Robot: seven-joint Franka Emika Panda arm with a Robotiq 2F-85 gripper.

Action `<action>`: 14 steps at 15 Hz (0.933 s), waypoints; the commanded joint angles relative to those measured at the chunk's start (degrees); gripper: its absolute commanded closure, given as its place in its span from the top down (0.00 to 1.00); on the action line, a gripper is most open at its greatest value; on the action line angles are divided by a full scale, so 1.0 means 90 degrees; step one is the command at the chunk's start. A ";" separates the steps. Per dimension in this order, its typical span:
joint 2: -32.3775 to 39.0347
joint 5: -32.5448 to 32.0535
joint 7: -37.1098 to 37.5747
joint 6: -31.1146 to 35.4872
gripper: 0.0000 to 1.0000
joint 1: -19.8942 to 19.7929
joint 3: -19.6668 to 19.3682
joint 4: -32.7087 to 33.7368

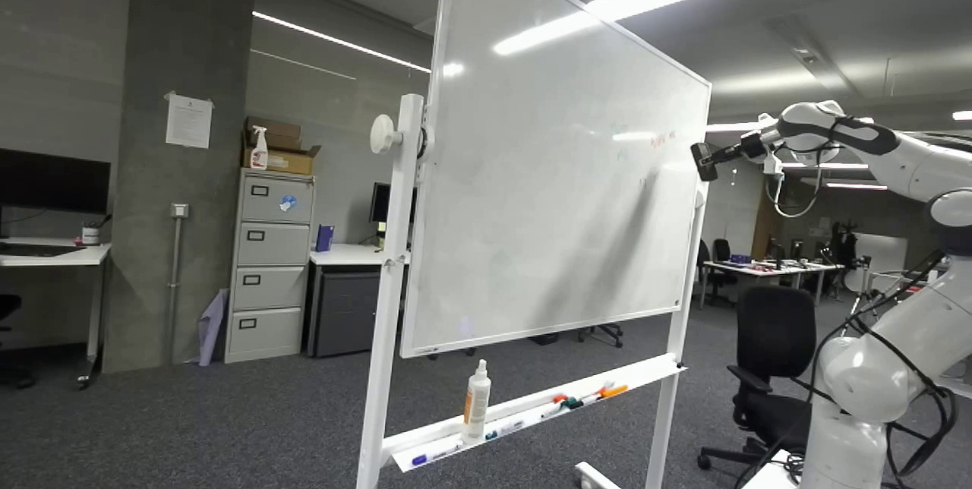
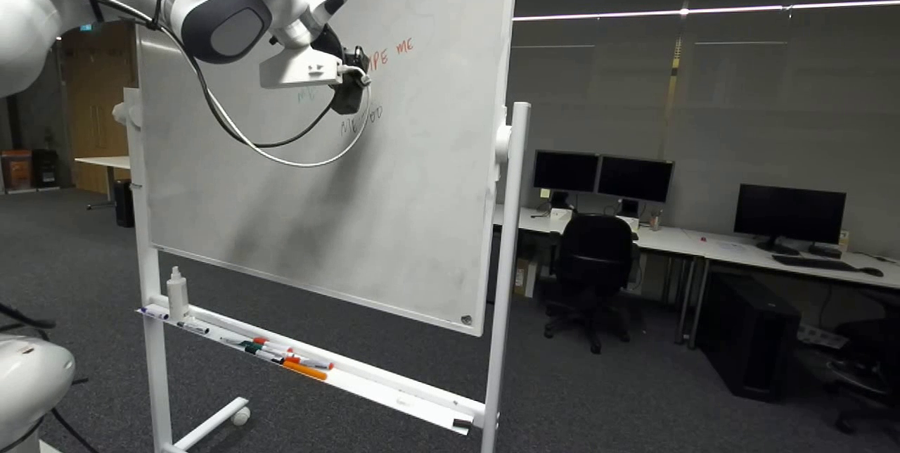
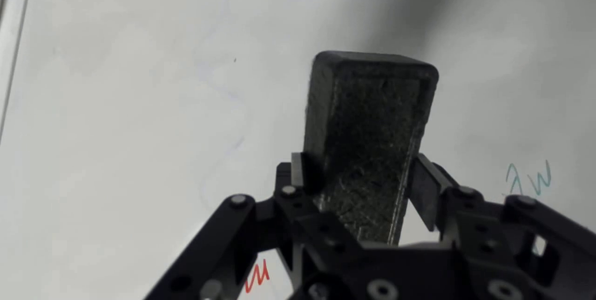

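Gripper [image 3: 361,174] clamps a black block [image 3: 378,123] by two sides; in the wrist view the block juts out of the grip towards twelve o'clock. A whiteboard [image 3: 139,151] lies behind it; whether the two touch, I cannot tell. From the gripper in that view, teal writing [image 3: 528,180] sits at three o'clock, red writing [image 3: 257,276] between seven and eight.
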 commanded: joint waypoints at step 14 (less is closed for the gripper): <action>0.0823 0.1758 -0.1265 0.1476 0.34 0.0367 0.0497 0.0511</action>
